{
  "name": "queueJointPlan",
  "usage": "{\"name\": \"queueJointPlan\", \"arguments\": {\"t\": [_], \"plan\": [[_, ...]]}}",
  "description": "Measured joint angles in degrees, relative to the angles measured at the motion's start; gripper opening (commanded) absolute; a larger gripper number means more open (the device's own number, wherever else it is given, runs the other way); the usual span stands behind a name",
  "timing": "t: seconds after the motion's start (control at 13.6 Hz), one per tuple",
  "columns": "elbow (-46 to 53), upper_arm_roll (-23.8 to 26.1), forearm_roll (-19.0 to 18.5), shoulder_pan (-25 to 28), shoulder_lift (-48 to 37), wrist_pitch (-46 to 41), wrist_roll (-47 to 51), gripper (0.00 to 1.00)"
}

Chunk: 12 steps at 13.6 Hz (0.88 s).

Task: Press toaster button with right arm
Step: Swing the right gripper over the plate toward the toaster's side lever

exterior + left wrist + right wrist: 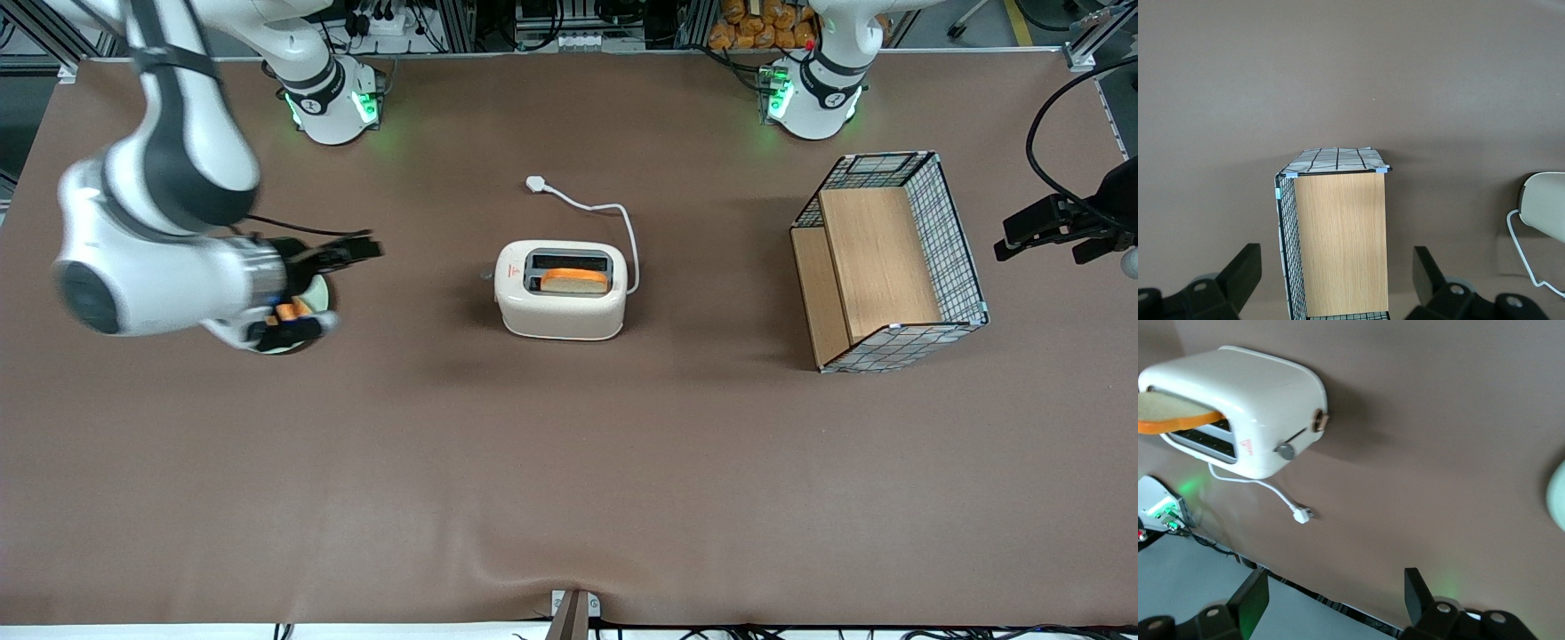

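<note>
I work in a robotics lab, not a kitchen. My base (331, 105) and my partner's base (811, 100) are bolted to a long table (569, 462) under a brown cover, both glowing green. Just above the bases, past the table's edge, stand aluminium frame rails (462, 22) and tangled black cables (391, 22). My gripper (307, 293) hangs over the table toward my own end.

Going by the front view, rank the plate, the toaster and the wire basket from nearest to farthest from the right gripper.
1. Plate: directly under the right gripper, at the working arm's end.
2. Toaster: mid-table, bread in one slot.
3. Wire basket: toward the parked arm's end.
</note>
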Motion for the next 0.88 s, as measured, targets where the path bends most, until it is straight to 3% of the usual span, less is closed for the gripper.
{"name": "queueJointPlan", "arguments": {"t": [0.22,0.51,0.88], "plan": [[-4.13,0.06,2.26,5.48,0.62,5.52,0.08,0.02],[-8.81,0.05,4.84,9.44,0.98,11.72,0.15,0.0],[-9.73,-0.09,7.72,9.81,4.64,14.62,0.18,0.0]]}}
